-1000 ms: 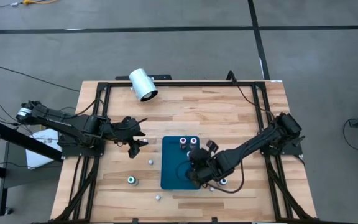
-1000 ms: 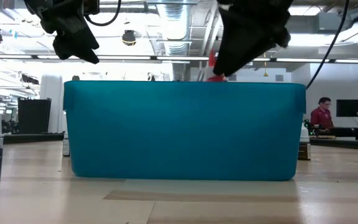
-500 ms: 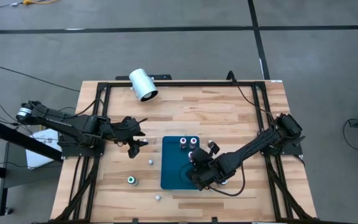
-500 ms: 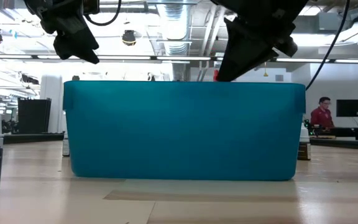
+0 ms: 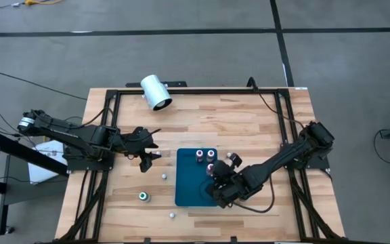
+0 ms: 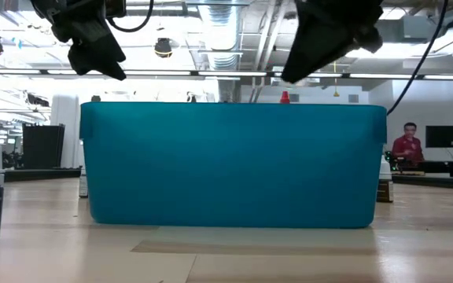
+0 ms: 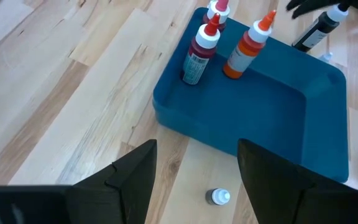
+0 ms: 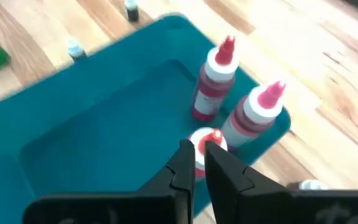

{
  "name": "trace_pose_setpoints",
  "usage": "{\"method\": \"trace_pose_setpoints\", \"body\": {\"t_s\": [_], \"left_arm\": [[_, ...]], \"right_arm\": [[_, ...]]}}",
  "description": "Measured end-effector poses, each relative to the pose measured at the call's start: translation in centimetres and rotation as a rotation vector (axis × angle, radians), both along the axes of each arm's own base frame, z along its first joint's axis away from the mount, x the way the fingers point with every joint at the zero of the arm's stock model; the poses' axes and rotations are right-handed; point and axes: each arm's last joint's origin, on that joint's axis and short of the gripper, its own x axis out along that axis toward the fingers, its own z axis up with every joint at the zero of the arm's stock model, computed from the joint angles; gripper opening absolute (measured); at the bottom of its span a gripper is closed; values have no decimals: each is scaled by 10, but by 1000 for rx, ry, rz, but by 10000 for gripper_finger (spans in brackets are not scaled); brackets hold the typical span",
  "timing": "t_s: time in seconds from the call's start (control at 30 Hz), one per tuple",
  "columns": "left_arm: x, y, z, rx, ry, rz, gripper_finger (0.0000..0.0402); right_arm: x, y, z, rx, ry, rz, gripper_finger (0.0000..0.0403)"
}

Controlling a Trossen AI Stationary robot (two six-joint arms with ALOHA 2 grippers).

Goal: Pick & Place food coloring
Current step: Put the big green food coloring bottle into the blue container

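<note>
A teal tray (image 5: pixel 188 190) lies on the table. Inside it, near its far right corner, three food coloring bottles stand upright: a red one (image 8: pixel 213 87), a pink one (image 8: pixel 253 115) and an orange one (image 7: pixel 244 46). My right gripper (image 8: pixel 199 155) hangs just above the orange bottle's pale top (image 8: pixel 204 138), open by a narrow gap and clear of it. In the low view the orange tip (image 6: pixel 284 97) shows free below that gripper (image 6: pixel 293 75). My left gripper (image 7: pixel 197 180) is open and hovers left of the tray.
A white cap (image 5: pixel 164 177), a green bottle (image 5: pixel 143 196) and another white cap (image 5: pixel 172 215) sit on the wood left of the tray. A dark bottle (image 7: pixel 321 30) lies beyond the tray's right side. A large white cylinder (image 5: pixel 156 92) lies at the far edge.
My right gripper lowered the orange bottle into the tray beside the red and pink ones, then rose. The bottle, which hung under the fingers a second ago, now stands on its own with its tip apart from them.
</note>
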Motion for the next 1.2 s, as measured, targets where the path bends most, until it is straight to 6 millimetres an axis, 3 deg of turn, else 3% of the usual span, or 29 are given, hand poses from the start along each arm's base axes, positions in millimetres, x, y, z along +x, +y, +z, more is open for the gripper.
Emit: {"method": "trace_pose_setpoints", "body": {"t_s": [0.3, 0.63, 1.2], "left_arm": [[0, 0, 0, -1, -5, 1, 213], [0, 0, 0, 6, -3, -5, 213], [0, 0, 0, 7, -3, -5, 213]], "right_arm": [[-23, -4, 44, -21, -91, 44, 16], [-62, -11, 98, -33, -193, 156, 1], [-152, 4, 136, 98, -180, 388, 1]]}}
